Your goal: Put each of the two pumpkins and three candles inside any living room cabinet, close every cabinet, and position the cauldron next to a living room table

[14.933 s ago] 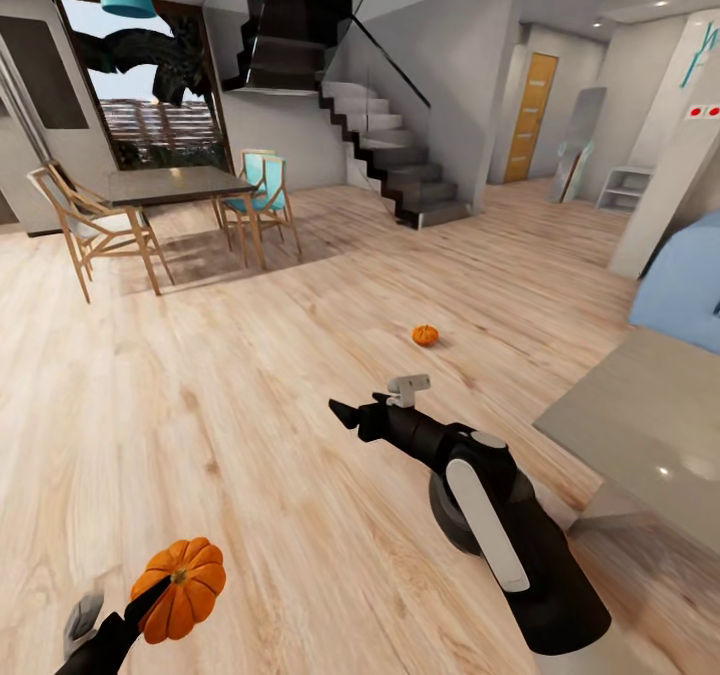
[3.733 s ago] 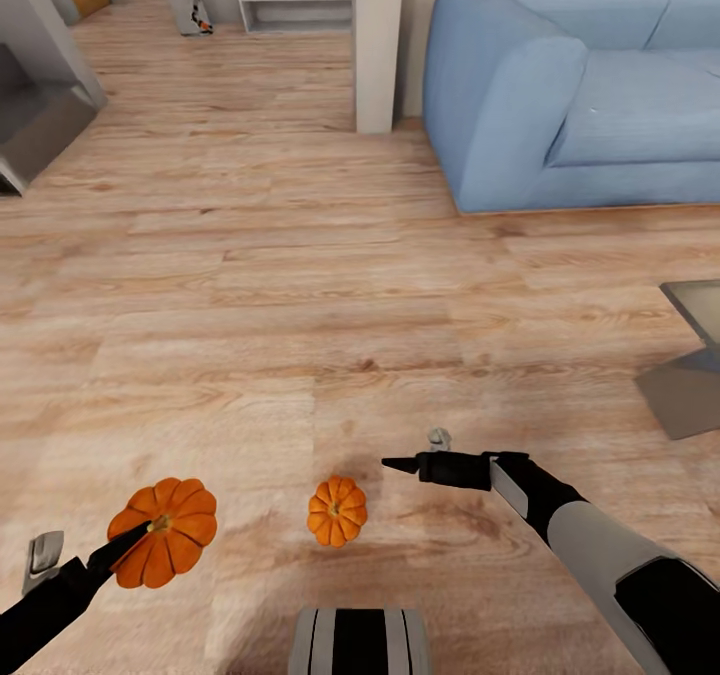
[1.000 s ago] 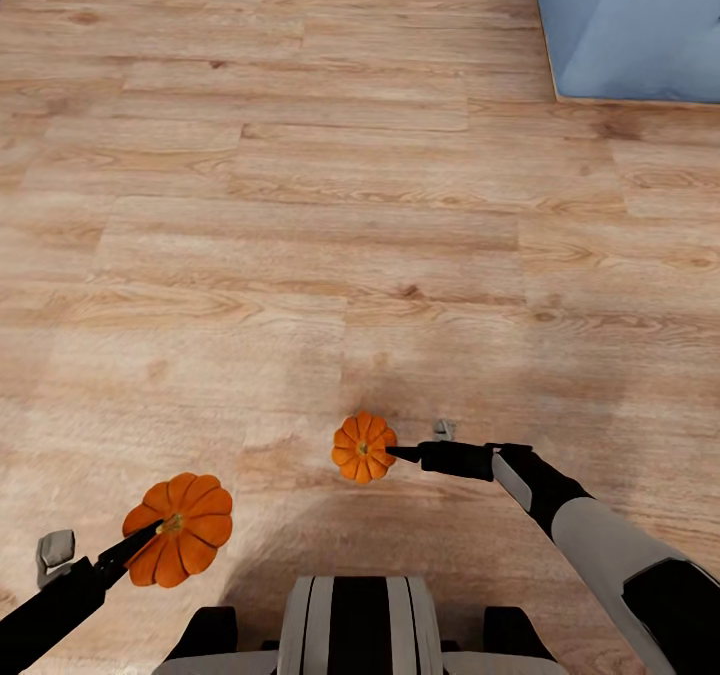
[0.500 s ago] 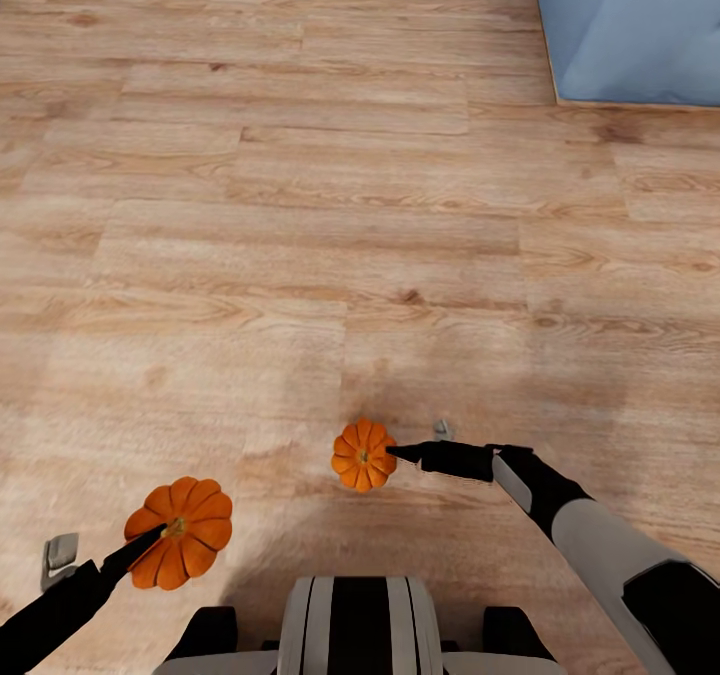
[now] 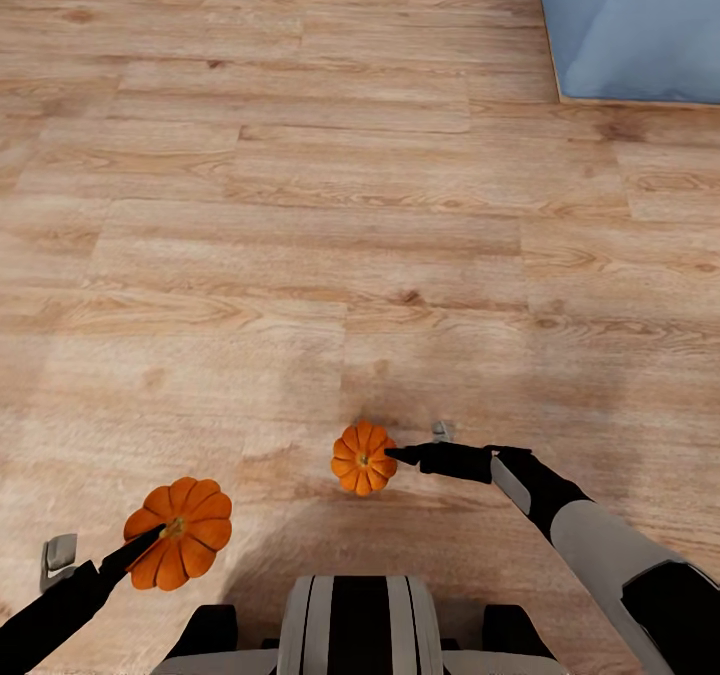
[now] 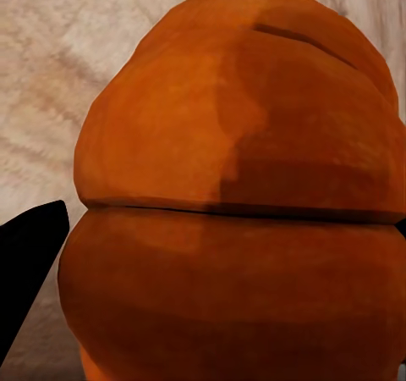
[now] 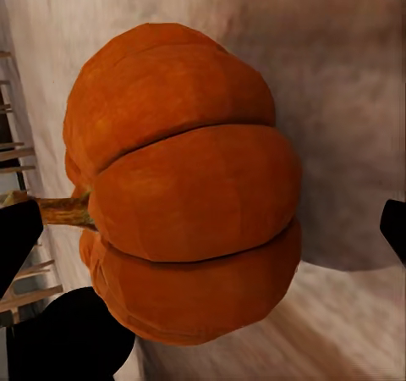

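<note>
While nothing is stowed yet | left gripper (image 5: 140, 545) grasps one pumpkin (image 5: 180, 545), near left | right gripper (image 5: 392, 452) at second pumpkin (image 5: 363, 457) on floor (image 5: 300, 205), grip unclear | cabinet, candles, cauldron pending.

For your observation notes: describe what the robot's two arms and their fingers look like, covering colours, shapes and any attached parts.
The right arm has a glossy black shell with a light grey panel, narrowing to a slim black wrist and pointed black fingers. A small grey block sits beside the wrist. The left arm is slender and black, ending in pointed black fingers, with a small grey bracket beside it.
</note>
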